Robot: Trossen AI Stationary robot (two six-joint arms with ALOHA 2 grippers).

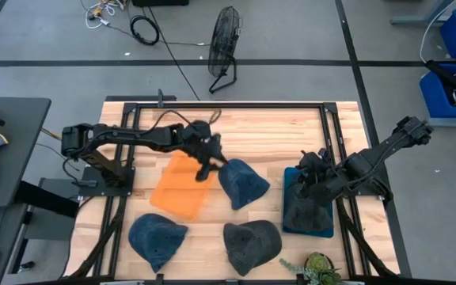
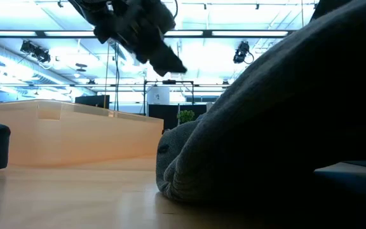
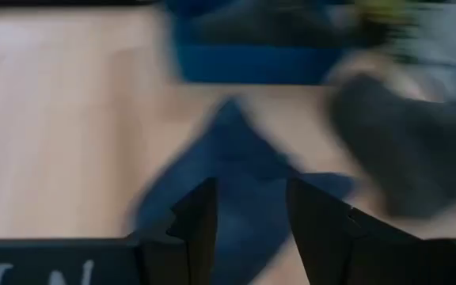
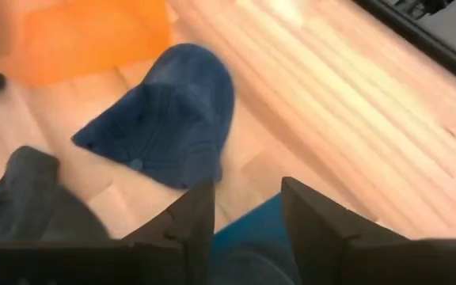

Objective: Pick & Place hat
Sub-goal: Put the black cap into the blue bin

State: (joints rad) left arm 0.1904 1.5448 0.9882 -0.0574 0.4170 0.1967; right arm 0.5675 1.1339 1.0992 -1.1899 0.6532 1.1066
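The left gripper (image 1: 205, 162), fingers parted and empty, hovers mid-worktop over the orange bin (image 1: 182, 186), beside the blue cap (image 1: 242, 184). A shallow pinch could snag only the brim, dragging the cap. The right gripper (image 1: 313, 178), also open, waits near the right edge.

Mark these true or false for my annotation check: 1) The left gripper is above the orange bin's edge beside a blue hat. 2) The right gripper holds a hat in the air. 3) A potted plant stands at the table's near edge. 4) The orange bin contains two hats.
1) True: the left gripper is at the orange bin edge, next to the blue hat.
2) False: the right gripper is open over the blue tray, empty.
3) True: potted plant.
4) False: the bin looks empty.
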